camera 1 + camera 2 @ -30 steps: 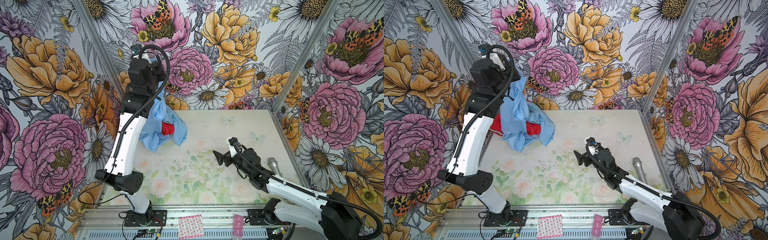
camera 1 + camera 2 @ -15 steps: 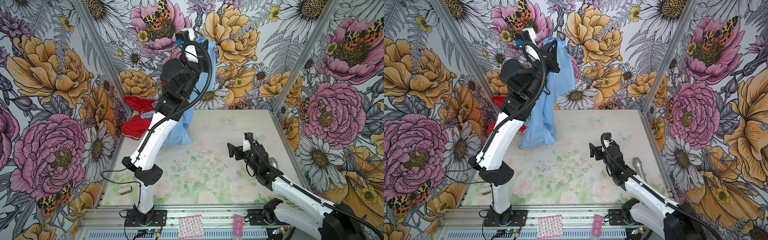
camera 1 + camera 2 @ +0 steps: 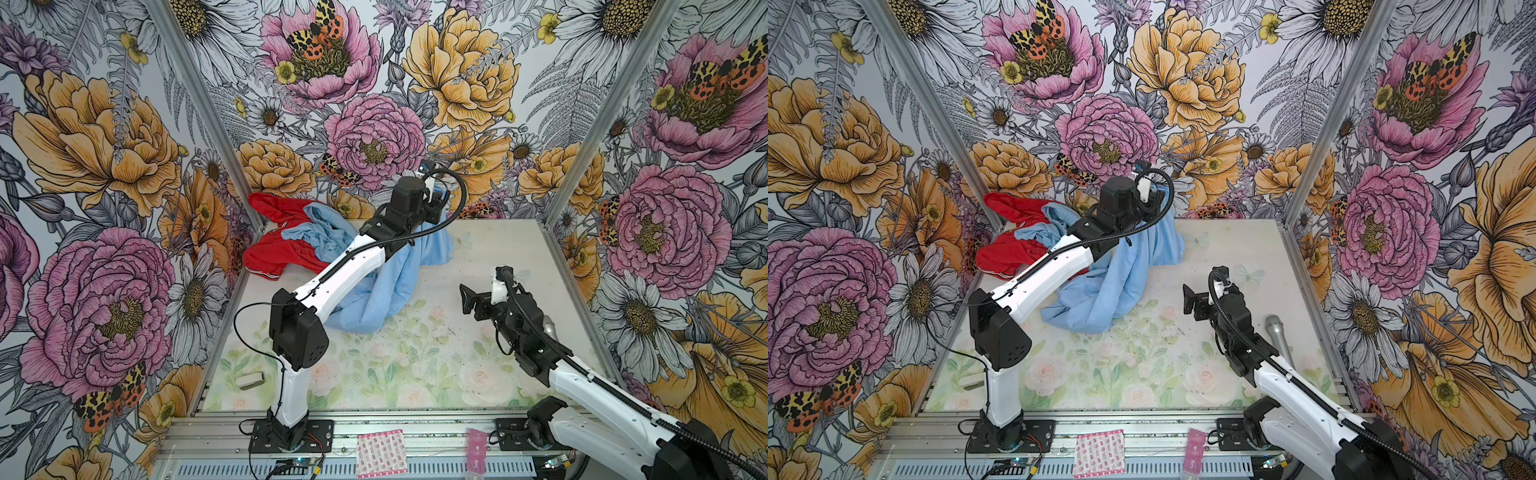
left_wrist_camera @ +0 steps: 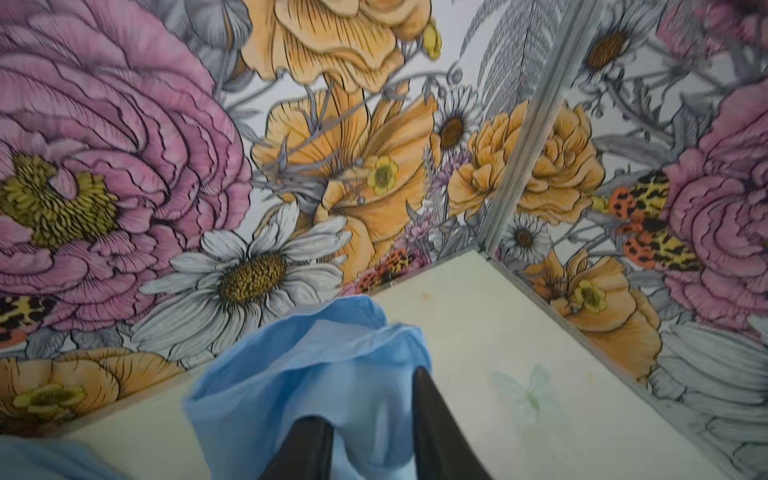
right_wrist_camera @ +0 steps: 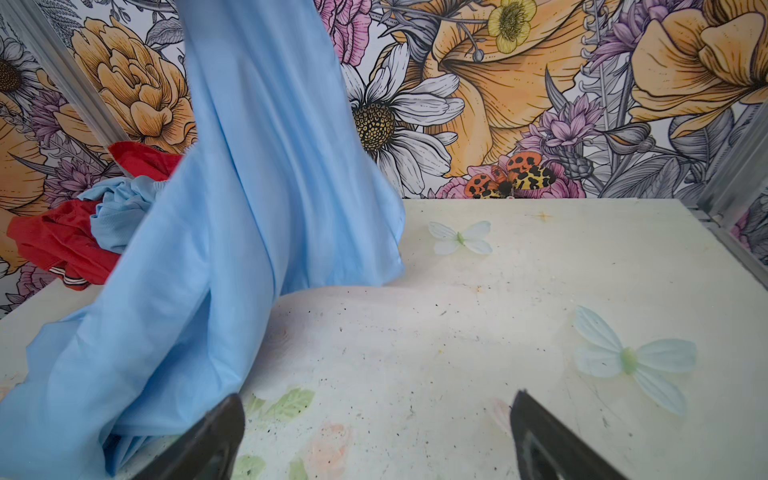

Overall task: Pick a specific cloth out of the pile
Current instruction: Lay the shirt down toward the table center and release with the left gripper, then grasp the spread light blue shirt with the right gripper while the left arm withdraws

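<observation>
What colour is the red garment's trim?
White striping on the red garment; clearest in the right wrist view.

Bright, even light, left wrist view blurred

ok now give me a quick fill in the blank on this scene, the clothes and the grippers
1. The pile in the back corner mixes pale blue fabric with bright ____ fabric.
2. In both top views the cloth lies to the ____ of the pile.
3. The right gripper hangs with jaws ____ and nothing between them.
4. A grey microphone lies on the table beside the ____ arm.

Missing words: red, right, open, right
</observation>
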Action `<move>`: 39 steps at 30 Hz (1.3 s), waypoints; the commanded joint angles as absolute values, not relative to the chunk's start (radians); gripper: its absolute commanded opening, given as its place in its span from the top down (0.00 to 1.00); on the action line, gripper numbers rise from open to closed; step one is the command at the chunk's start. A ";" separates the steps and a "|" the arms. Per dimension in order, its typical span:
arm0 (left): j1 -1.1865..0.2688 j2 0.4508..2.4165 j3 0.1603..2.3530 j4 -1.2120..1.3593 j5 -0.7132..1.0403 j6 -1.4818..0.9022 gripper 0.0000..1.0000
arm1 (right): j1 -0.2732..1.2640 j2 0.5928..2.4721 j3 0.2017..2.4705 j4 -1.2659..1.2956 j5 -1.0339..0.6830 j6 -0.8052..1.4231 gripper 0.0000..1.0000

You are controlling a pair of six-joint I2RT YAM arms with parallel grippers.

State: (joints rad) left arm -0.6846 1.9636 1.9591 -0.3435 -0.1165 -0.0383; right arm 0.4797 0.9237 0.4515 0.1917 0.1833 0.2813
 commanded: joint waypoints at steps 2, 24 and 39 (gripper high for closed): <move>-0.687 1.774 1.815 -0.487 -0.024 0.043 0.02 | 0.474 0.959 0.456 0.206 0.169 0.300 0.00; -0.147 0.801 0.769 -0.545 0.202 -0.031 0.01 | 0.715 1.588 0.762 0.275 -0.215 0.288 0.01; -0.208 0.752 0.746 -0.568 0.084 -0.016 0.01 | 0.869 1.865 1.010 0.084 0.025 0.191 0.00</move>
